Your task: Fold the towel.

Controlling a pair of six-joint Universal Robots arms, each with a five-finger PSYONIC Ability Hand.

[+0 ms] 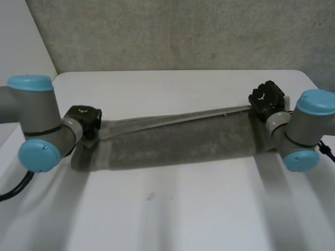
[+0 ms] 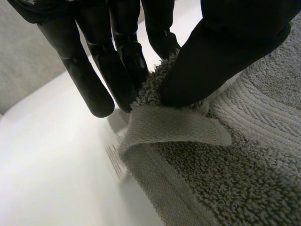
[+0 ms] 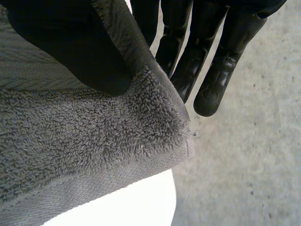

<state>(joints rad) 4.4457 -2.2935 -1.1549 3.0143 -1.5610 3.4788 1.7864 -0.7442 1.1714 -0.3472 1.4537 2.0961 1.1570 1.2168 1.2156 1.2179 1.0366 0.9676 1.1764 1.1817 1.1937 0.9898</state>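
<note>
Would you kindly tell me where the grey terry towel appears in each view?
Head view: grey terry towel stretched across the white table.
Left wrist view: towel corner pinched by left hand.
Right wrist view: towel corner pinched by right hand.
Shared landmark: the white table.

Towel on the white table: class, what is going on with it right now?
Two robot arms hold a grey towel stretched lengthwise across the table. The left hand pinches a corner at one end between thumb and fingers. The right hand pinches a corner at the other end. The held edge is raised, while the rest lies on the table.
</note>
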